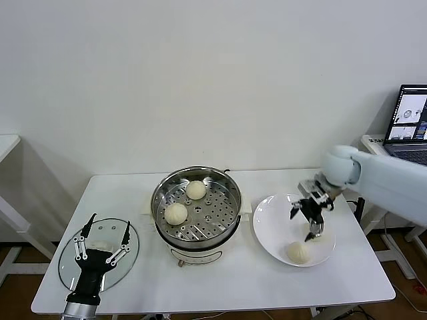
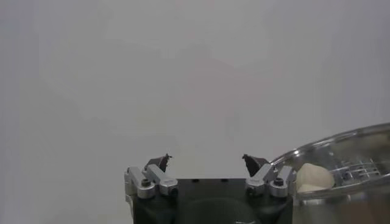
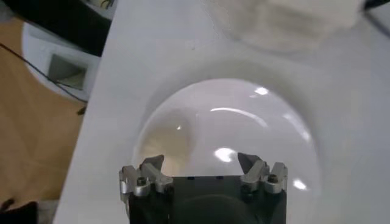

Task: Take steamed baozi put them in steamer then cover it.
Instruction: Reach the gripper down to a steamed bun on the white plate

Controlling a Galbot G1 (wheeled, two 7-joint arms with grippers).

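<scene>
The steel steamer [image 1: 220, 217] stands mid-table with two baozi inside, one at the back [image 1: 195, 190] and one at the left [image 1: 176, 213]. A third baozi [image 1: 298, 251] lies on the white plate [image 1: 273, 230] to the right. My right gripper [image 1: 301, 225] hangs open just above that plate, a little behind the baozi. In the right wrist view the open gripper [image 3: 201, 161] looks down on the plate [image 3: 256, 140] and the pale baozi [image 3: 170, 137]. My left gripper [image 1: 107, 230] is open over the glass cover [image 1: 70, 263] at the front left. The left wrist view shows its gripper [image 2: 207, 161] open and empty, with the steamer [image 2: 350, 143] and a baozi [image 2: 314, 178] beyond.
A laptop [image 1: 410, 123] sits on a side table at the far right, behind my right arm. Another white table [image 1: 7, 143] stands at the far left. The cover lies close to the table's front left edge.
</scene>
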